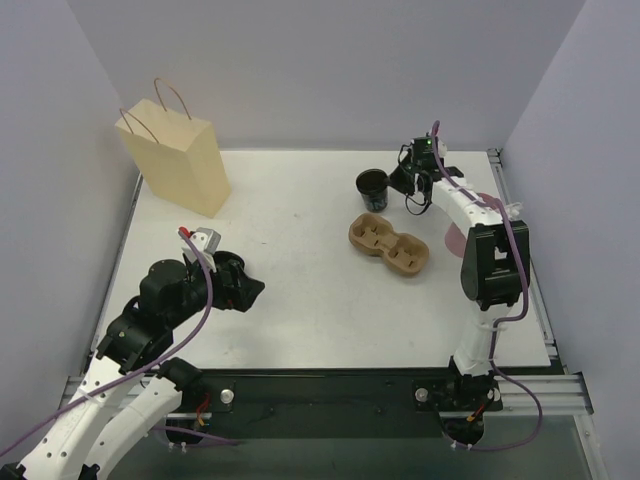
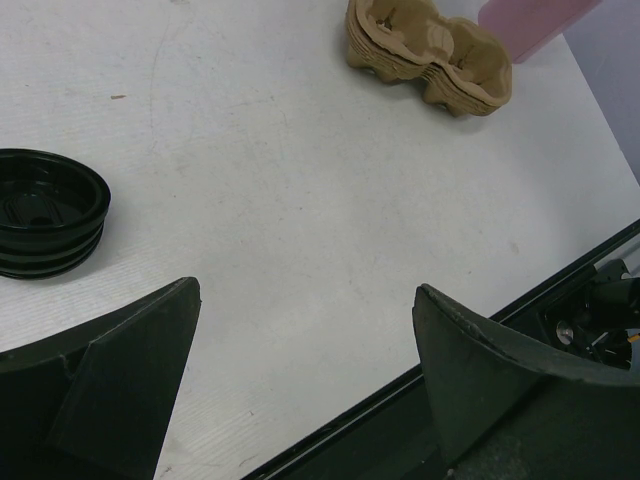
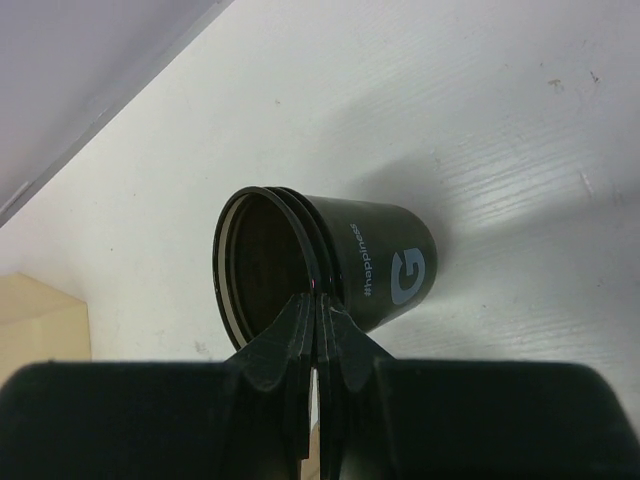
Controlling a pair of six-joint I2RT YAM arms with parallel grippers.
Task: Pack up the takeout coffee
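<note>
Jaws of the right gripper (image 3: 318, 300) pinch the cup (image 3: 375, 265) rim.

L gripper (image 2: 305, 290) w/ dark fingers (image 2: 120, 370) spread wide above white table (image 2: 300, 180), stack of black lids (image 2: 45, 210) at left edge, cardboard cup carrier (image 2: 430, 50) up top w/ pink sheet (image 2: 530, 20) just behind it, black rail (image 2: 590, 275) along table edge bottom-rt.
</note>
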